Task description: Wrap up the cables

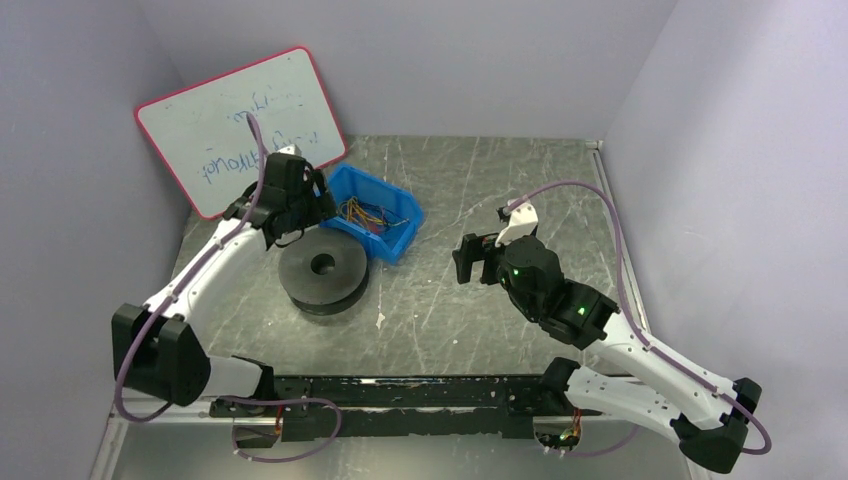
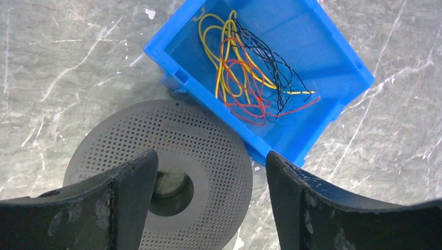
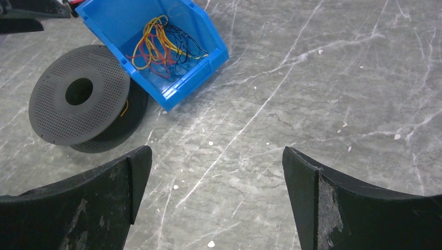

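Scratched grey tabletop (image 1: 470, 190), with a whiteboard (image 1: 240, 125) leaning at far left. Next, the left gripper (image 2: 208, 161) hangs, jaws apart and empty, above the dark spool (image 2: 156, 135) and the blue bin (image 2: 172, 57), which seems to lean on the spool's edge. Inside the bin the cables (image 2: 245, 78) lie tangled: a pinch may miss such thin strands or drag up the whole knot, and a low approach could tip the bin. Rightmost, the right gripper (image 3: 216, 153) is spread wide, holding nothing.

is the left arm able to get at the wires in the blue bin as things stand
Probably yes: the left gripper hovers open close by the bin, which is open-topped, and nothing covers the wires. The spool lies beside the bin.
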